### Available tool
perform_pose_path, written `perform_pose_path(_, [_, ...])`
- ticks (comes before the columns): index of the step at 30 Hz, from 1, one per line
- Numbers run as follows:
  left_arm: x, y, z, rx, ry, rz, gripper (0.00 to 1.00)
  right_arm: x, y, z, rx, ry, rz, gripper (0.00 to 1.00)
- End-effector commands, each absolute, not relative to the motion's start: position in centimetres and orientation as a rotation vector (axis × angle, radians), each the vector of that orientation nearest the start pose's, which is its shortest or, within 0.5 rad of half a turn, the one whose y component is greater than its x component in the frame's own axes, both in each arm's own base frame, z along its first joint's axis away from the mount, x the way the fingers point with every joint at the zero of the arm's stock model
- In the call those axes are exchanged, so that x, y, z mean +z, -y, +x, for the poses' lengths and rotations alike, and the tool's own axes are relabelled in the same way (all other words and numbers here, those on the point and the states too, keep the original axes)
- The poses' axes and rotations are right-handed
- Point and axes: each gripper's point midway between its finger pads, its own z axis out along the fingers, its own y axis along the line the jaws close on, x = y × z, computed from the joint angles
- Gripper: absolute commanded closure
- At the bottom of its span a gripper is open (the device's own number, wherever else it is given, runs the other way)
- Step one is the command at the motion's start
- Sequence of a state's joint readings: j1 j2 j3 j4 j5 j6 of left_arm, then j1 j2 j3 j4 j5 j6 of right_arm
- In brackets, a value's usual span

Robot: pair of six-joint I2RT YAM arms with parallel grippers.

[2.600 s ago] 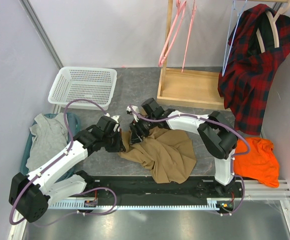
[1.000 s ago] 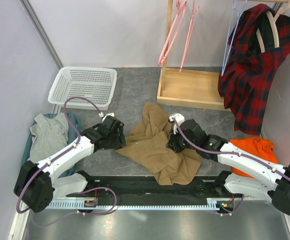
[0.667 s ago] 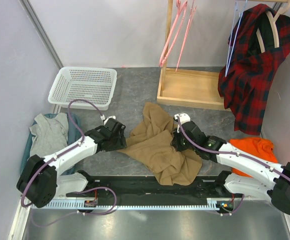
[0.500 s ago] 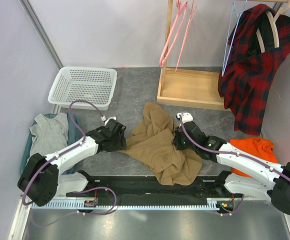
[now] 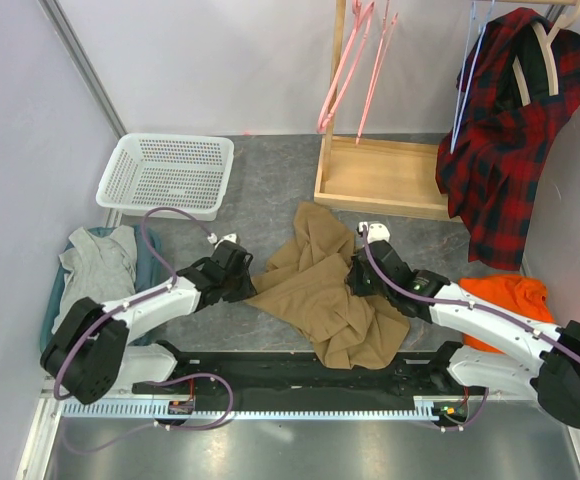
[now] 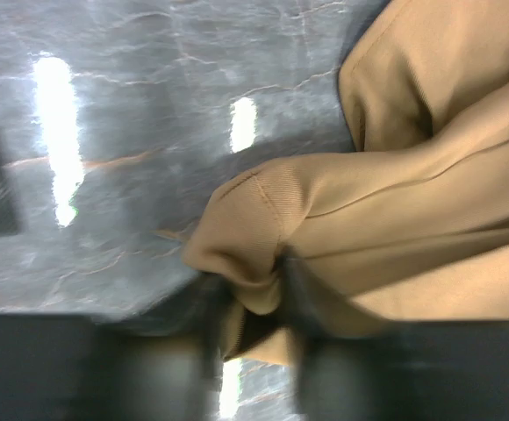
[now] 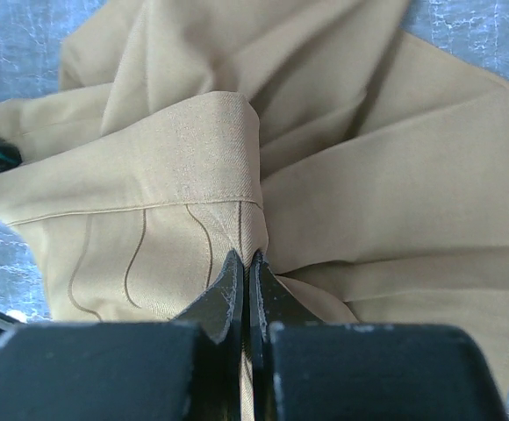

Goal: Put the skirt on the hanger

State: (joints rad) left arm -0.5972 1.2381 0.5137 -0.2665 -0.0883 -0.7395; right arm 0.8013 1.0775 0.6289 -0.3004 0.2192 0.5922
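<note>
Right end effector (image 7: 244, 263) is pinched tight on a stitched fold at the right side of the skirt (image 5: 315, 290); left end effector (image 6: 254, 307) clamps its hemmed left corner. The skirt lies crumpled on the surface (image 5: 270, 190), with the hanger (image 5: 345, 70) well beyond its far edge. Being light, limp cloth, it will likely sag and slip, so the firmer stitched band looks the best hold.

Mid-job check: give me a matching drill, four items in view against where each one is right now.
Items:
1. skirt
2. pink hanger
3. white basket
4. plaid shirt

Places:
a. hanging at the far right
b. pinched by the left claw and the right claw
c. hanging bare, top centre
d. standing at the back left

Pairs: 1-b, 2-c, 3-d, 4-a
</note>
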Motion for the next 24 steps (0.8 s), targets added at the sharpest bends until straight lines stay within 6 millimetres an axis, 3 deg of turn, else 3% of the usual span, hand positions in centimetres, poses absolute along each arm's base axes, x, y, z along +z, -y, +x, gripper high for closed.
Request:
perform_pose_path(1, [0.9,17.2,22.0,-0.430,-2.602,-0.230,0.90,11.8,-21.1,22.8,0.510,-2.269,-0.093,1.00])
perform_pose_path(2, [1.0,17.1,22.2,-0.424,-2.596,-0.226,0.98,11.9,-21.0,22.8,0.512,-2.266,-0.092,1.00])
perform_pose_path(5, [2.0,16.4,22.8,-0.360,-2.577,-0.215,0.98,12.6,-21.0,23.0,0.518,-2.246,-0.086,1.00])
perform_pose_path(6, [3.4,16.5,23.5,-0.364,-2.538,-0.210,0.98,12.9,-20.9,23.0,0.514,-2.241,-0.086,1.00])
perform_pose_path(10, [7.7,14.2,24.8,-0.202,-2.462,-0.179,0.98,17.3,-20.8,24.3,0.505,-2.139,-0.082,1.00])
perform_pose_path(11, [10.3,14.4,26.0,-0.207,-2.409,-0.180,0.98,18.2,-20.5,24.5,0.491,-2.123,-0.083,1.00])
perform_pose_path(12, [11.7,14.1,26.4,-0.184,-2.387,-0.171,0.98,19.5,-20.2,25.0,0.474,-2.091,-0.075,1.00])
perform_pose_path(13, [13.4,13.6,26.9,-0.147,-2.349,-0.152,0.98,22.2,-20.2,25.6,0.488,-2.034,-0.063,1.00])
perform_pose_path(14, [16.3,13.6,27.6,-0.141,-2.311,-0.146,0.98,23.4,-20.0,25.9,0.467,-2.008,-0.086,1.00])
perform_pose_path(15, [18.0,13.4,28.1,-0.124,-2.284,-0.116,0.98,24.9,-19.7,26.2,0.458,-1.979,-0.083,1.00])
perform_pose_path(16, [19.6,13.2,28.6,-0.107,-2.256,-0.110,0.98,28.1,-19.4,26.9,0.457,-1.915,-0.060,1.00])
perform_pose_path(17, [23.3,13.4,29.3,-0.129,-2.200,-0.109,0.98,29.5,-19.2,27.1,0.437,-1.884,-0.085,1.00])
perform_pose_path(18, [25.1,13.3,29.6,-0.119,-2.168,-0.083,0.98,32.5,-19.2,27.4,0.451,-1.828,-0.078,1.00])
perform_pose_path(19, [26.7,13.3,30.0,-0.115,-2.146,-0.071,0.98,34.0,-18.8,27.6,0.436,-1.796,-0.075,1.00])
perform_pose_path(20, [30.8,13.4,30.5,-0.148,-2.068,-0.083,0.98,35.4,-18.6,27.8,0.418,-1.764,-0.094,1.00])
perform_pose_path(21, [32.3,13.0,30.5,-0.124,-2.046,-0.048,0.98,38.2,-18.5,27.9,0.425,-1.711,-0.092,1.00])
perform_pose_path(22, [34.0,12.8,30.7,-0.119,-2.014,-0.042,0.98,39.7,-18.4,28.0,0.423,-1.683,-0.093,1.00])
perform_pose_path(23, [37.5,12.7,30.9,-0.141,-1.945,-0.056,0.98,41.1,-18.2,28.0,0.426,-1.654,-0.090,1.00])
perform_pose_path(24, [38.9,12.4,30.8,-0.124,-1.925,-0.024,0.98,43.8,-18.1,28.0,0.426,-1.604,-0.102,1.00])
